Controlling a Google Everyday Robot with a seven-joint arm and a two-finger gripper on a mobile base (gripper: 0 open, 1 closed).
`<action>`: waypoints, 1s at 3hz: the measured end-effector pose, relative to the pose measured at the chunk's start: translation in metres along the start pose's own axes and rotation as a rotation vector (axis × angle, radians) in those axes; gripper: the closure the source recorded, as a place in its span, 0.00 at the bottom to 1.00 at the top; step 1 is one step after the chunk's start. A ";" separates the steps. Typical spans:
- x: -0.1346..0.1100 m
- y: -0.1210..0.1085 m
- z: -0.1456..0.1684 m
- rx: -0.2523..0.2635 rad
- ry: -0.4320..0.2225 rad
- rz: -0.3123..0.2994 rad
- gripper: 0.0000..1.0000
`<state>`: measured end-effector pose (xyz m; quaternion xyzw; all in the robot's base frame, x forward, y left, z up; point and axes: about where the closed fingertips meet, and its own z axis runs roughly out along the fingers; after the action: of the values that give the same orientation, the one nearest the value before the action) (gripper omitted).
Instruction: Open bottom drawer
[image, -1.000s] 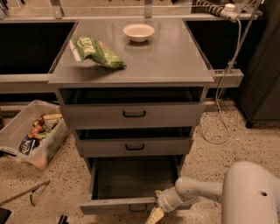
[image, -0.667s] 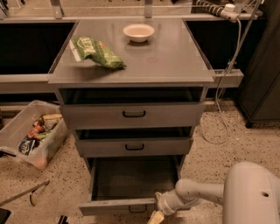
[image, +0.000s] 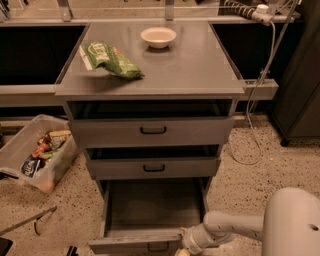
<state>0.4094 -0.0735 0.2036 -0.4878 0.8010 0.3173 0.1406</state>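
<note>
The grey cabinet has three drawers. The bottom drawer (image: 152, 210) is pulled far out, its empty inside showing, and its front (image: 135, 245) with the small black loop handle (image: 157, 246) lies at the frame's lower edge. The middle drawer (image: 153, 168) and top drawer (image: 151, 131) stand slightly open. My gripper (image: 184, 245) is at the right end of the bottom drawer's front, at the end of the white arm (image: 235, 227) coming in from the lower right. Its tips are partly cut off by the frame edge.
On the cabinet top (image: 200, 65) lie a green snack bag (image: 110, 59) and a white bowl (image: 158, 36). A clear plastic bin (image: 35, 152) of packets stands on the floor to the left. A white cable (image: 255, 100) hangs at the right beside a dark cabinet (image: 300, 90).
The bottom drawer's front has come out slightly more toward the camera, and the gripper has stayed at its right end.
</note>
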 end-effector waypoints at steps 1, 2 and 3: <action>0.002 0.005 0.001 -0.027 0.004 -0.003 0.00; 0.011 0.019 -0.005 -0.057 0.007 0.016 0.00; 0.009 0.016 -0.006 -0.057 0.006 0.017 0.00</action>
<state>0.3914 -0.0785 0.2094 -0.4859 0.7962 0.3394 0.1215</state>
